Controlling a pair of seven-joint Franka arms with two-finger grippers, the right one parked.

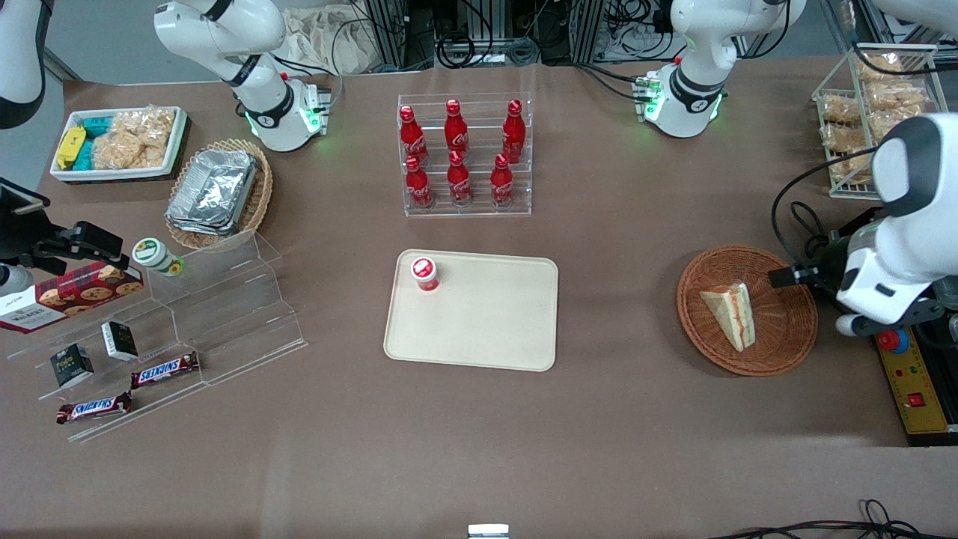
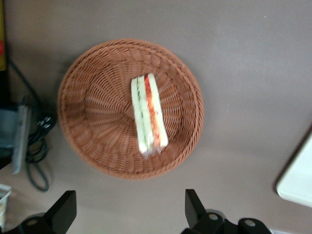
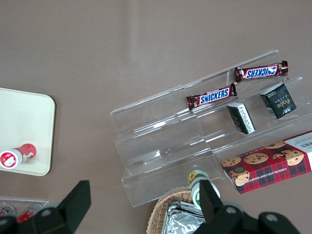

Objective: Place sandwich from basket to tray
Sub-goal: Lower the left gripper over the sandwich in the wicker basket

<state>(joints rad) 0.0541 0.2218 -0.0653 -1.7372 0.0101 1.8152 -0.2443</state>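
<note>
The sandwich (image 1: 730,314), a white bread wedge with red and green filling, lies in the round reddish-brown wicker basket (image 1: 786,329) toward the working arm's end of the table. In the left wrist view the sandwich (image 2: 148,114) lies in the middle of the basket (image 2: 97,112). My gripper (image 2: 129,210) is open and empty, held above the table just outside the basket's rim, its black fingers (image 2: 195,207) wide apart. The cream tray (image 1: 486,329) sits at the table's middle; its corner shows in the left wrist view (image 2: 300,180).
A small red-capped cup (image 1: 424,272) stands on the tray's corner. A clear rack of red cola bottles (image 1: 460,153) stands farther from the front camera than the tray. A yellow control box (image 1: 917,382) and black cables (image 2: 36,146) lie beside the basket.
</note>
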